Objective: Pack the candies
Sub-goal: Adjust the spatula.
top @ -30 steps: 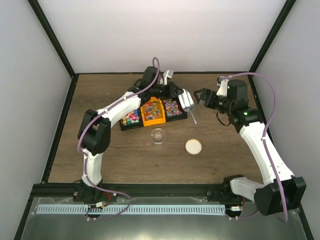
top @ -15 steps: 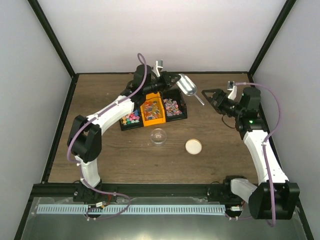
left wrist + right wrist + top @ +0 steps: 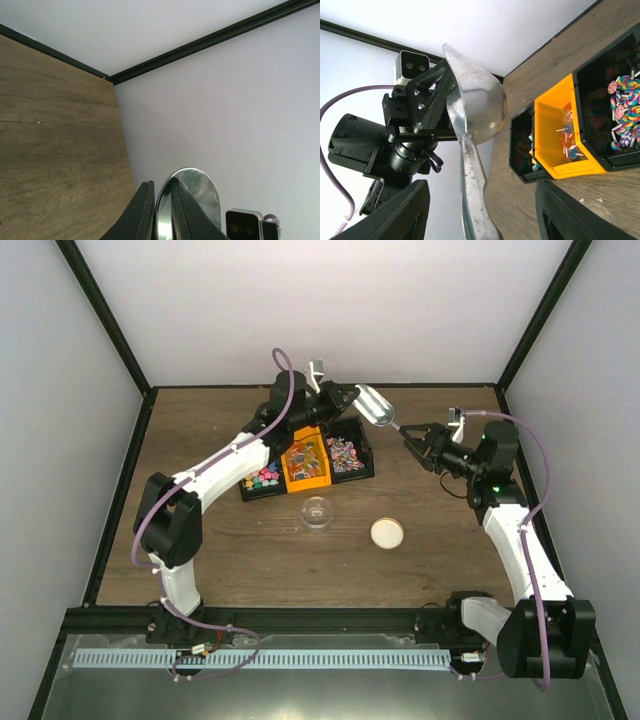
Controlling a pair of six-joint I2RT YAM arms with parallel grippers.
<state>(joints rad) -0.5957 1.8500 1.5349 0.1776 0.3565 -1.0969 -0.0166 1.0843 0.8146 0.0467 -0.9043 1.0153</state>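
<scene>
The candies lie in a black tray of three bins (image 3: 352, 475): mixed colours at the left (image 3: 264, 478), sticks in the orange bin (image 3: 304, 462), swirled ones at the right (image 3: 345, 452) (image 3: 623, 109). My left gripper (image 3: 347, 400) (image 3: 162, 212) is shut on the rim of a metal scoop (image 3: 375, 406) (image 3: 192, 197), holding it in the air past the tray's back right corner. The scoop's handle (image 3: 475, 200) points at my right gripper (image 3: 414, 436) (image 3: 485, 220). That gripper is open, with one finger (image 3: 405, 215) on each side of the handle and not touching it.
A clear round jar (image 3: 317, 512) stands open on the wooden table in front of the tray. A cream lid (image 3: 388, 532) lies flat to its right. White walls close the table at the back and both sides.
The left arm lifted the scoop up and back from beside the tray. The right gripper swung in to the handle's end and its jaws have narrowed around it.
</scene>
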